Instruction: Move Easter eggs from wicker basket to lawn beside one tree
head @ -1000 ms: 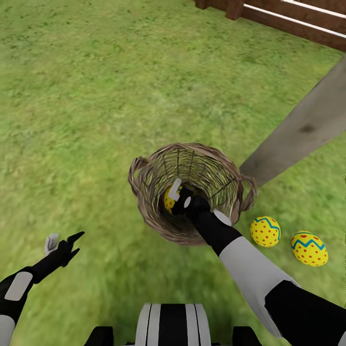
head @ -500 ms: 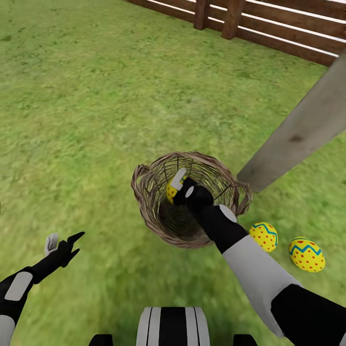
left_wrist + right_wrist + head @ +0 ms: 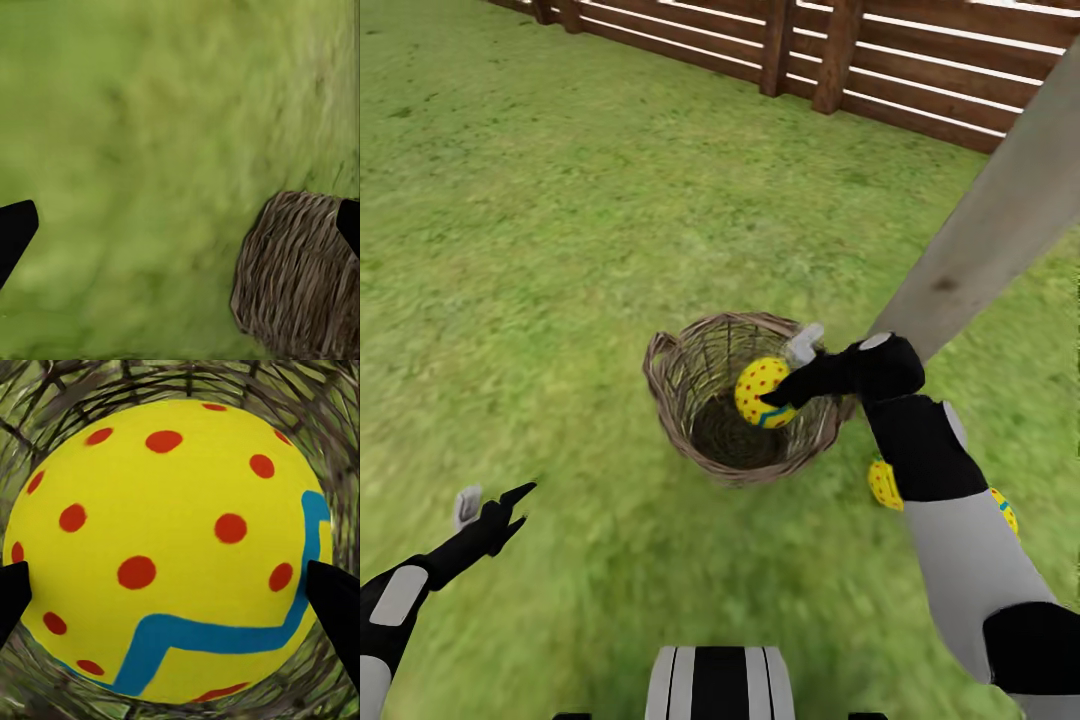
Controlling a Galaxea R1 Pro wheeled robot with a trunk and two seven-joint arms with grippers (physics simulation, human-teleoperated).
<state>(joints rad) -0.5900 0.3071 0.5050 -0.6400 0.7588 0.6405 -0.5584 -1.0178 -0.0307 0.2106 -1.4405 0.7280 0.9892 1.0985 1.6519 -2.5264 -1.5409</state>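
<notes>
Right pincer [image 3: 792,372] clamps egg [image 3: 763,392] — above wicker basket [image 3: 690,400].

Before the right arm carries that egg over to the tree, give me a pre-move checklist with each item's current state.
1. Grip: right gripper holds the egg, fingertips on both its sides in the right wrist view. Ok.
2. Egg clear of the wicker basket: it sits at rim height, still over the opening. Not ok.
3. Basket otherwise empty: no other egg shows inside. Ok.
4. Drop area: two eggs lie on the lawn near the tree, partly behind the arm. Ok.
5. Left gripper open, apart from the basket. Ok.
</notes>
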